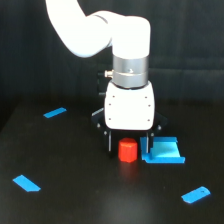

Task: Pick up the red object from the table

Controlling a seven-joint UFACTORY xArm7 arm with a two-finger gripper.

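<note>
One exterior view: the gripper (128,145) straddles the red object (127,150) on the table (75,200), jaws spread, not yet clamped. Probably light, rigid; flat opposite facets look the best place to grip.

Dim dark scene, soft blur, faint sheen on table (75,200).

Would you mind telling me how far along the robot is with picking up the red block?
Done: the gripper is lowered over the small red faceted block, fingers either side. In hand: closing on it; the fingers do not touch it yet. Left: lifting it, since it appears to sit on the black matte table.
</note>
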